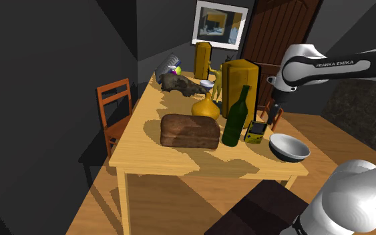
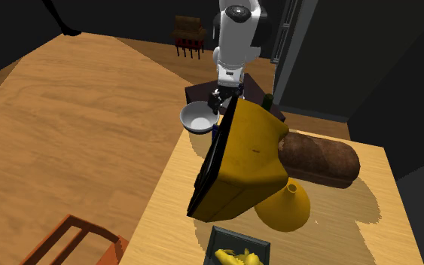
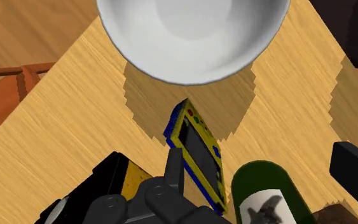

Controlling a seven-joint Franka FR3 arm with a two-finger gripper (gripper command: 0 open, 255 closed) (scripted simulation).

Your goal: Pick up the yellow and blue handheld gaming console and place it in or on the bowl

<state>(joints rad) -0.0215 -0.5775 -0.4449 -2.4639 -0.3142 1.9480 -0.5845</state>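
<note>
— Where is the console (image 1: 254,133) now?

— On the table (image 1: 146,150), a little right of centre in the shoulder view. It is between the green bottle (image 1: 236,117) and the bowl (image 1: 289,147), near to both. Its face is yellow and its edge is blue.

— And the gripper (image 3: 258,153)?

— In the wrist view the fingers (image 3: 174,167) stand wide apart and hold nothing. One finger is just beside the console's edge. If it touches, I cannot tell.

— Something else there?

— A brown bread (image 1: 190,131), left of the bottle in the shoulder view.
</note>
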